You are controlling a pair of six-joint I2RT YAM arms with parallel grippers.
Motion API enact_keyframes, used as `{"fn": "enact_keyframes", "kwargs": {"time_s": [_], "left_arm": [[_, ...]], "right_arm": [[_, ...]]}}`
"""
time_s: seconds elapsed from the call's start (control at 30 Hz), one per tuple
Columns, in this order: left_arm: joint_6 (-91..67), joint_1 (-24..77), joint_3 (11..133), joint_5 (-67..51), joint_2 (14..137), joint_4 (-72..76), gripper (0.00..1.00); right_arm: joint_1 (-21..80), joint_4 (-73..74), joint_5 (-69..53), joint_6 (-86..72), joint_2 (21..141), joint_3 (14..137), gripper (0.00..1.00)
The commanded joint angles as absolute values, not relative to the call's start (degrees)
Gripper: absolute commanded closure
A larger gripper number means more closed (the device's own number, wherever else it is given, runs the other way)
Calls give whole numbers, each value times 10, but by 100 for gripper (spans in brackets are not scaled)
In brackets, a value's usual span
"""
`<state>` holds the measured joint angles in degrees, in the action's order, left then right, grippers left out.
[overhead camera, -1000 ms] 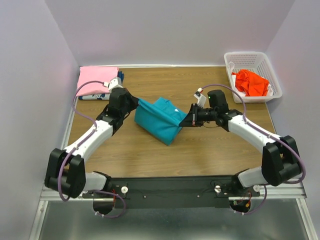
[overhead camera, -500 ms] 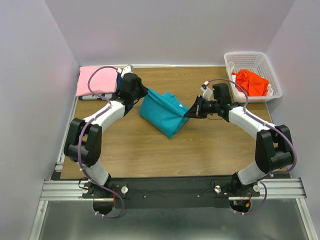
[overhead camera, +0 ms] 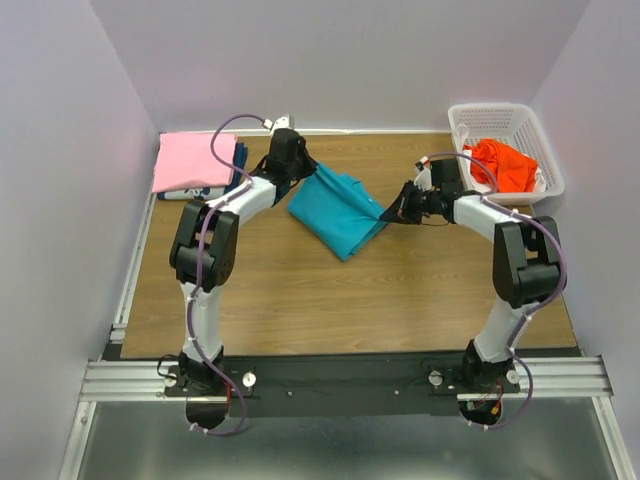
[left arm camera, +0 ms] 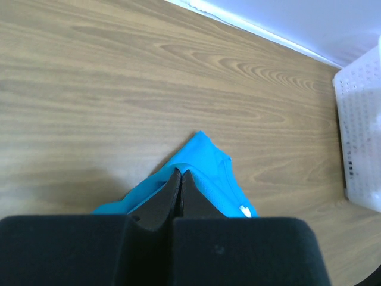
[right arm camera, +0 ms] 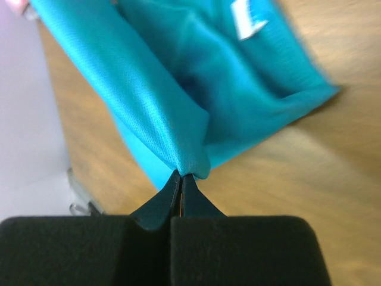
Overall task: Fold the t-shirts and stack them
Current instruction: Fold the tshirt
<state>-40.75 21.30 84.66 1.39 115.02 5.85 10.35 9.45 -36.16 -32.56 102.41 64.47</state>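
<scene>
The teal t-shirt hangs stretched between both grippers over the middle back of the table. My left gripper is shut on its upper left edge; the cloth shows round the tips. My right gripper is shut on its right corner, where the cloth bunches at the tips. The pink t-shirt lies folded at the back left on top of the dark blue white-printed one. The orange-red t-shirt lies in the white basket.
The white lattice basket stands at the back right corner, and its wall shows in the left wrist view. The walls close in on three sides. The metal rail with the arm bases runs along the near edge.
Both arms have reached further back, carrying the teal shirt away from the near edge. The left gripper moved back and right, and the right gripper moved back toward the basket.
</scene>
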Motion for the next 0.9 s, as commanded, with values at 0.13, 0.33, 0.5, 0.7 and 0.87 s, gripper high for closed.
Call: {"fn": "enact_keyframes", "kwargs": {"time_s": [0.13, 0.33, 0.5, 0.7, 0.87], "left_arm": [[-386, 228, 941, 40, 1237, 19, 100], [-375, 229, 994, 34, 1280, 2, 68], [-367, 233, 993, 46, 1248, -14, 24], [-355, 255, 939, 76, 1171, -14, 10], [-360, 277, 863, 55, 1136, 17, 7]], "right_arm": [[80, 93, -287, -324, 1100, 695, 99], [79, 95, -241, -325, 1116, 721, 80], [80, 95, -242, -299, 1073, 738, 54], [85, 95, -308, -297, 1006, 708, 37], [123, 93, -306, -287, 978, 667, 0]]}}
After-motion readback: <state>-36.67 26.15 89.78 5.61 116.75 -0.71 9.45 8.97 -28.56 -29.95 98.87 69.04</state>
